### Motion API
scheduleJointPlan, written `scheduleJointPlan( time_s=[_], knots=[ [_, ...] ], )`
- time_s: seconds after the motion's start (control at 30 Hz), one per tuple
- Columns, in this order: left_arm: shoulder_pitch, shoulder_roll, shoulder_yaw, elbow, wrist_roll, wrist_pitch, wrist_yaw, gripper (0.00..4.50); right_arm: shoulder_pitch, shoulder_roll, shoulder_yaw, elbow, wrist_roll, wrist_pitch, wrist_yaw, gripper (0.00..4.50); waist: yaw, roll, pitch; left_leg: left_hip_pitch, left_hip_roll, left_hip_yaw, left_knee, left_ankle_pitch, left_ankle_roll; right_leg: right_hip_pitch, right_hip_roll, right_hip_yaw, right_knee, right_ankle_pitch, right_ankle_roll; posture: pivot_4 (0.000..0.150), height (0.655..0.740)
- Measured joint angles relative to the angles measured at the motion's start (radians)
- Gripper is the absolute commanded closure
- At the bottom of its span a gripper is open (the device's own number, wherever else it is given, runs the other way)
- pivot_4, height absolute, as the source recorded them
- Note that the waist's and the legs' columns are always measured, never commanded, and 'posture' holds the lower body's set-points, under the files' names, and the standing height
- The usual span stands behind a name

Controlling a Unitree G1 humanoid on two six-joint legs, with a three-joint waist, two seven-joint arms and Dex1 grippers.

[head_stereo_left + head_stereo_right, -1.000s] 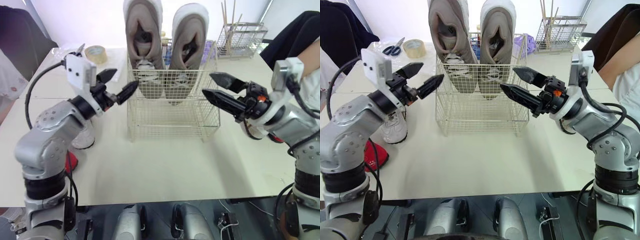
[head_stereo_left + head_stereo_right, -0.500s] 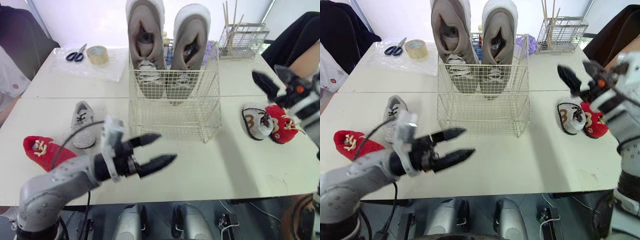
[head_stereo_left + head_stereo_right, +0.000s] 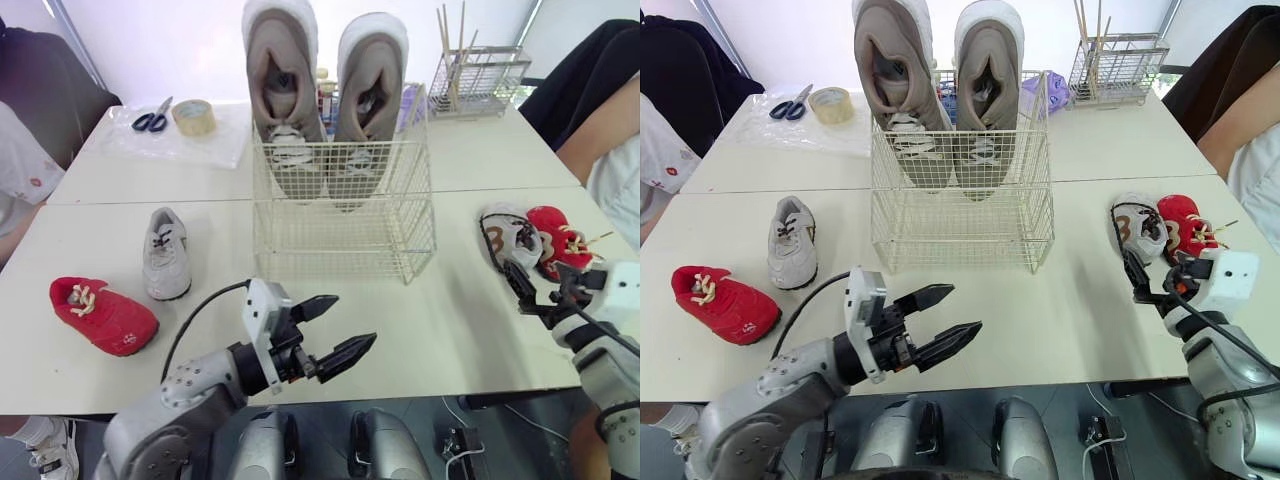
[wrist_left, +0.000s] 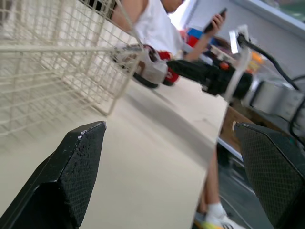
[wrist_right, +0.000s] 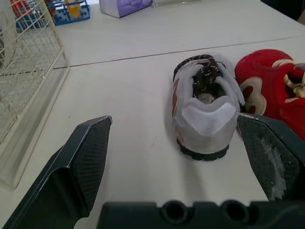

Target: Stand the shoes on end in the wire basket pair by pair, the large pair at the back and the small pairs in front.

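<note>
head cam, wire basket: sits in the upper middle of the frame on the white table. From my chair its front half looks bare.
head cam, large beige pair: both stand on end side by side at the back of the basket, their upper ends poking out over the rim.
head cam, small shoes: a grey sneaker and a red sneaker lie flat at the left of the frame, apart from each other. A white-and-brown shoe and a red shoe with white trim lie touching at the right.
head cam, left gripper: low in the centre of the frame over the front of the table, fingers spread wide, holding nothing.
head cam, right gripper: right edge of the frame, just in front of the white-and-brown shoe, parted with nothing in it.
head cam, clutter: scissors and a tape roll at the upper left, a wire rack with sticks at the upper right.
left wrist cam: both fingers far apart with only table between. Past them I see basket mesh, the right-hand pair and the other arm.
right wrist cam: fingers wide apart. The white-and-brown shoe sits ahead between them, not touched, with the red one pressed against it.
</note>
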Motion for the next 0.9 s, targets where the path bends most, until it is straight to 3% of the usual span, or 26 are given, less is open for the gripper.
scheduleJointPlan(
  time_s=[0.2, 0.7, 0.8, 0.9],
  knots=[
    [-0.015, -0.052, -0.085, 0.011, 0.081, -0.019, 0.033, 0.06, -0.11, 0.011, 0.061, 0.161, -0.075, -0.072, 0.016, 0.0, 0.0, 0.0, 0.0, -0.001, 0.0, 0.0, 0.0, 0.0, 0.001, -0.001, 0.0, 0.0, 0.0, 0.0, 0.0, 0.15, 0.74],
    [-0.027, -0.033, -0.082, 0.08, 0.166, -0.076, -0.009, 0.06, -0.308, 0.039, 0.101, 0.555, -0.221, -0.254, 0.016, 0.0, -0.001, 0.002, 0.0, -0.002, 0.0, 0.0, 0.0, 0.0, 0.001, -0.002, 0.001, 0.0, 0.0, 0.0, 0.001, 0.15, 0.74],
    [-0.011, -0.024, -0.085, 0.088, 0.176, -0.089, -0.029, 0.0, -0.357, 0.044, 0.121, 0.661, -0.256, -0.288, 0.007, 0.9, -0.003, 0.002, 0.0, -0.002, 0.0, 0.0, 0.0, 0.0, 0.001, -0.002, 0.001, 0.0, 0.0, 0.0, 0.001, 0.15, 0.74],
    [0.015, -0.012, -0.084, 0.103, 0.188, -0.105, -0.049, 0.0, -0.38, 0.037, 0.148, 0.725, -0.311, -0.344, -0.001, 2.26, -0.004, 0.002, 0.0, -0.002, 0.0, 0.0, 0.0, 0.0, 0.001, -0.002, 0.001, 0.0, 0.0, 0.0, 0.001, 0.15, 0.74]
  ],
)
